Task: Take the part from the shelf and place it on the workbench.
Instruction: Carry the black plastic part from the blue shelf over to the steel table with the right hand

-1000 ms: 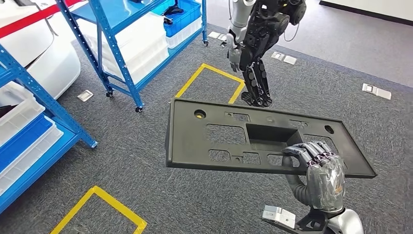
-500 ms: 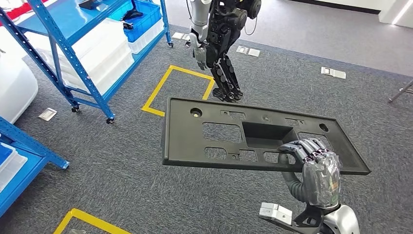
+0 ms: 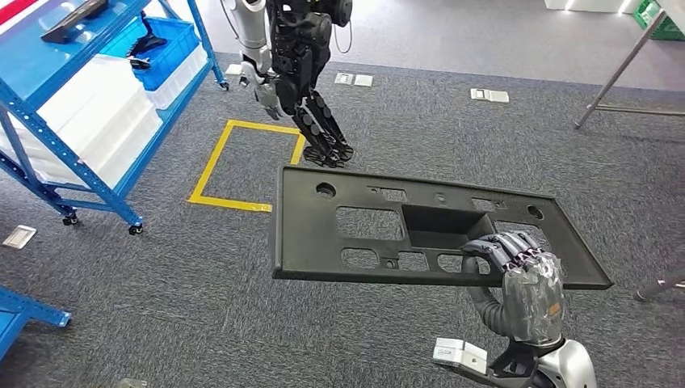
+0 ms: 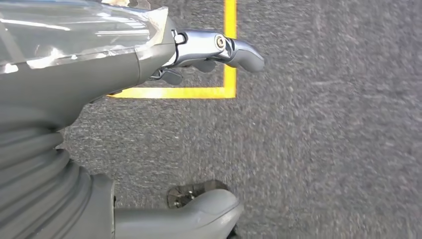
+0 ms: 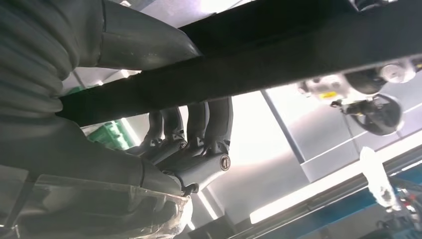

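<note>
The part (image 3: 363,226) is a long, flat black plastic panel with several cut-outs and a rectangular recess. It hangs level above the grey carpet in the head view. My right hand (image 3: 521,279) grips its near edge by the recess, fingers curled over the top. From the right wrist view, the part's dark edge (image 5: 249,64) crosses the picture with my right hand (image 5: 189,144) wrapped around it. My left hand (image 4: 124,64) hangs over the carpet, thumb and fingers apart, holding nothing.
Another humanoid robot (image 3: 295,65) stands beyond the part beside a yellow floor square (image 3: 242,166). A blue shelf with white bins (image 3: 89,113) is at the far left, and a second blue frame (image 3: 20,311) at the lower left. A metal stand leg (image 3: 618,69) slants at the right.
The whole picture has slid left, so the camera has turned right. The shelves and the other robot sit further left. The part stays in my right hand's grip as before.
</note>
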Controlling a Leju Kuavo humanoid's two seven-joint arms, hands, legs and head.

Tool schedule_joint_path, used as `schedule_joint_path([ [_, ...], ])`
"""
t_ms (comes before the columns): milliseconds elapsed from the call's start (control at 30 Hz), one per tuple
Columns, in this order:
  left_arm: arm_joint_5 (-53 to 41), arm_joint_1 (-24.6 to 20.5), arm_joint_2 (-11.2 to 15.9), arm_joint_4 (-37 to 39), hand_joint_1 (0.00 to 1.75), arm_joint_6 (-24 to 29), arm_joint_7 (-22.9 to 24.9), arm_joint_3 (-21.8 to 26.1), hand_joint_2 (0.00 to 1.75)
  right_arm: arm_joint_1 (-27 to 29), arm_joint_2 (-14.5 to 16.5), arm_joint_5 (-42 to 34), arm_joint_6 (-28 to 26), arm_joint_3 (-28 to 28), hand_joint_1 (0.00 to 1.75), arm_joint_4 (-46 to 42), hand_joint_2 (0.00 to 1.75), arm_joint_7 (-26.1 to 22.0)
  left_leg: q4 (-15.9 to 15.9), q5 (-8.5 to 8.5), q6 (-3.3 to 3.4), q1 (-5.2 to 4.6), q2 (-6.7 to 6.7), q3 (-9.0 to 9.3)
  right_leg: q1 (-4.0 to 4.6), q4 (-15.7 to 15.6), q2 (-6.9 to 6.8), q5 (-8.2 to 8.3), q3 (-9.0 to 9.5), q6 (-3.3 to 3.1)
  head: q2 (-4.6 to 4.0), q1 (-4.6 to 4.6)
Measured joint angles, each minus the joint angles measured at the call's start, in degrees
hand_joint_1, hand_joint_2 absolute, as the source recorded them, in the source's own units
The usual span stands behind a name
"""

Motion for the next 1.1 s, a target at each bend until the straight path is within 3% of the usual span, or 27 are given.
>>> schedule_joint_path([
  [33, 0.1, -0.1, 0.0, 0.0, 0.00, 0.1, -0.1, 0.0, 1.75, -0.1, 0.0, -0.2, 0.0, 0.1, 1.75, 0.1, 1.75, -0.2, 2.3, -1.56, -0.10, 0.15, -1.30, -0.96, -0.05, 0.0, 0.55, 0.08, 0.04, -0.47, 0.00, -0.08],
  [100, 0.3, -0.2, 0.0, 0.1, 0.00, 0.3, -0.3, 0.0, 1.75, -0.2, 0.1, -0.6, 0.0, 0.5, 1.75, 0.3, 1.75, -0.7, 9.8, -5.45, 0.04, 0.16, -4.01, -4.45, 0.28, -0.1, 1.64, 0.15, 0.00, -1.22, -0.01, -0.21],
  [133, 0.3, -0.2, 0.0, 0.2, 0.00, 0.5, -0.4, 0.0, 1.75, -0.3, 0.1, -0.8, 0.0, 0.7, 1.75, 0.5, 1.75, -1.0, 13.4, -6.74, 0.19, 0.09, -4.62, -6.30, 0.54, -0.1, 2.27, 0.15, -0.01, -1.42, -0.01, -0.25],
  [167, 0.4, -0.2, 0.0, 0.3, 0.00, 0.6, -0.5, 0.1, 1.75, -0.3, 0.1, -1.0, 0.0, 1.0, 1.75, 0.7, 1.75, -1.3, 15.4, -7.01, 0.39, 0.03, -4.91, -7.51, 0.79, -0.1, 2.94, 0.16, 0.01, -1.53, -0.01, -0.26],
  [200, 0.4, -0.3, 0.0, 0.4, 0.00, 0.7, -0.6, 0.1, 1.75, -0.3, 0.1, -1.2, 0.0, 1.3, 1.75, 0.9, 1.75, -1.6, 15.3, -6.14, 0.70, -0.05, -5.10, -7.74, 1.00, -0.1, 3.67, 0.18, 0.05, -1.61, 0.00, -0.24],
  [233, 0.3, -0.3, 0.0, 0.5, 0.00, 0.7, -0.7, 0.1, 1.75, -0.3, 0.1, -1.4, 0.0, 1.6, 1.75, 1.2, 1.75, -1.9, 13.1, -4.32, 1.08, -0.15, -5.44, -6.88, 1.15, 0.0, 4.42, 0.21, 0.12, -1.66, 0.00, -0.25],
  [300, 0.0, -0.6, 0.0, 0.7, 0.00, 0.7, -1.1, 0.3, 1.75, -0.6, 0.2, -1.7, 0.0, 2.2, 1.75, 1.7, 1.75, -2.4, 5.5, -0.35, 1.91, -0.36, -7.56, -3.45, 1.38, 0.0, 5.78, 0.28, 0.23, -1.68, -0.01, -0.22],
  [367, -0.4, -0.8, 0.0, 1.0, 0.00, 0.5, -1.5, 0.6, 1.75, -1.1, 0.3, -1.9, 0.0, 2.8, 1.75, 2.3, 1.75, -2.8, 0.8, 1.13, 2.18, -0.61, -9.15, -1.35, 1.47, 0.0, 6.94, 0.44, 0.00, -1.41, -0.01, -0.20],
  [433, -0.8, -1.2, 0.0, 1.2, 0.00, 0.3, -1.9, 0.9, 1.75, -1.5, 0.4, -1.9, 0.0, 3.6, 1.75, 2.9, 1.75, -3.0, 0.0, 1.28, 2.27, -0.99, -8.47, -1.13, 1.34, -0.1, 7.96, 0.80, -0.62, -0.81, -0.01, -0.21],
  [500, -1.1, -1.8, 0.0, 1.4, 0.00, 0.0, -2.2, 1.1, 1.75, -1.8, 0.6, -1.8, 0.0, 4.2, 1.75, 3.4, 1.75, -3.0, -0.8, 1.97, 2.77, -1.03, -7.30, -0.94, 1.25, 0.9, 6.90, 0.50, -1.55, -0.44, -0.01, -0.17],
  [533, -1.2, -1.9, 0.0, 1.4, 0.00, 0.0, -2.3, 1.2, 1.75, -2.2, 0.7, -1.7, 0.1, 4.5, 1.75, 3.7, 1.75, -2.9, -1.2, 2.30, 3.03, -0.94, -6.61, -0.86, 1.28, 2.6, 5.65, -0.37, -2.55, -0.46, -0.01, -0.07],
  [600, -1.3, -2.0, 0.0, 1.6, 0.00, 0.0, -2.5, 1.4, 1.75, -2.9, 1.0, -1.4, 0.2, 5.0, 1.75, 4.2, 1.75, -2.8, -1.4, 2.50, 3.24, -0.92, -5.16, -0.90, 1.30, 9.1, 3.16, -3.46, -5.78, -0.70, -0.01, 0.11],
  [667, -1.3, -2.1, -0.1, 1.9, 0.00, 0.0, -2.5, 1.6, 1.75, -3.3, 1.2, -1.3, 0.2, 5.5, 1.75, 4.8, 1.75, -2.8, -1.4, 2.48, 3.25, -0.96, -3.63, -1.04, 1.05, 15.4, 2.47, -5.68, -8.65, -0.35, -0.01, 0.17],
  [700, -1.3, -2.3, -0.1, 2.0, 0.00, 0.0, -2.5, 1.7, 1.75, -3.4, 1.4, -1.2, 0.3, 5.6, 1.75, 5.2, 1.75, -2.8, -1.4, 2.44, 3.20, -0.96, -2.92, -1.08, 0.84, 15.8, 2.25, -5.60, -8.67, 0.14, -0.01, 0.19],
  [733, -1.3, -2.4, -0.1, 2.1, 0.00, 0.0, -2.5, 1.7, 1.75, -3.5, 1.5, -1.2, 0.3, 5.8, 1.75, 5.5, 1.75, -2.8, -1.4, 2.37, 3.08, -0.93, -2.26, -1.05, 0.56, 13.8, 1.84, -4.70, -7.44, 0.79, -0.01, 0.18],
  [800, -1.3, -2.5, -0.1, 2.3, 0.00, 0.0, -2.5, 1.7, 1.75, -3.8, 1.8, -1.1, 0.2, 6.0, 1.75, 6.0, 1.75, -2.8, -1.2, 2.05, 2.56, -0.96, -1.04, -0.87, 0.11, 5.9, -0.46, -2.19, -2.91, 1.93, -0.01, 0.20],
  [833, -1.3, -2.5, -0.1, 2.3, 0.00, 0.0, -2.5, 1.7, 1.75, -4.0, 2.0, -1.1, 0.2, 6.1, 1.75, 6.1, 1.75, -2.8, -1.1, 1.81, 2.17, -1.06, -0.49, -0.75, 0.12, 2.6, -1.56, -1.28, -1.09, 1.97, -0.01, 0.15],
  [900, -1.3, -2.5, -0.1, 2.4, 0.00, 0.1, -2.5, 1.7, 1.75, -4.4, 2.3, -1.1, 0.2, 6.2, 1.75, 6.4, 1.75, -2.7, -0.9, 1.49, 1.44, -1.27, 0.53, -0.55, 0.50, 0.1, -2.32, -0.73, 0.15, 1.20, -0.01, 0.00],
  [967, -1.3, -2.7, -0.1, 2.4, 0.00, 0.1, -2.5, 1.7, 1.75, -4.4, 2.5, -1.1, 0.1, 6.3, 1.75, 6.5, 1.75, -2.5, -0.8, 1.23, 0.77, -0.98, 1.25, -0.33, 0.54, 0.0, -0.98, -0.48, -0.01, 0.18, -0.01, -0.12],
  [1033, -1.2, -2.8, -0.1, 2.4, 0.00, 0.1, -2.5, 1.6, 1.75, -4.4, 2.6, -1.0, 0.0, 6.3, 1.75, 6.6, 1.75, -2.4, 0.9, -0.27, 0.20, -0.49, -0.32, -0.84, 0.30, -0.1, 0.25, -0.27, 0.02, -0.67, -0.02, -0.21],
  [1100, -1.1, -2.8, -0.1, 2.4, 0.00, 0.2, -2.5, 1.6, 1.75, -4.4, 2.8, -0.9, -0.1, 6.4, 1.75, 6.7, 1.75, -2.2, 7.3, -3.90, 0.01, -0.24, -3.41, -3.74, 0.37, -0.1, 1.45, -0.18, 0.05, -1.35, -0.02, -0.36],
])
